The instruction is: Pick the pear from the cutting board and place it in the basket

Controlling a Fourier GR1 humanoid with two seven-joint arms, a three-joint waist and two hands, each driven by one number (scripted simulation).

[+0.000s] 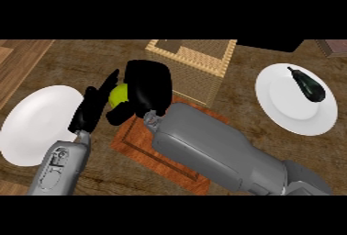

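Wooden counter [271, 151]: right hand [149, 85] fingers curled round half-hidden pear [119, 94]; left hand [92, 108] fingers straight.

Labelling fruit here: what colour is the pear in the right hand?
Yellow-green pear, seen in the head view.

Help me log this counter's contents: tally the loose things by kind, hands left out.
Plates: 2 (left plate, right plate)
Basket: 1
Cutting board: 1
Pear, in the right hand: 1
Dark vegetable on the right plate: 1
Total: 6
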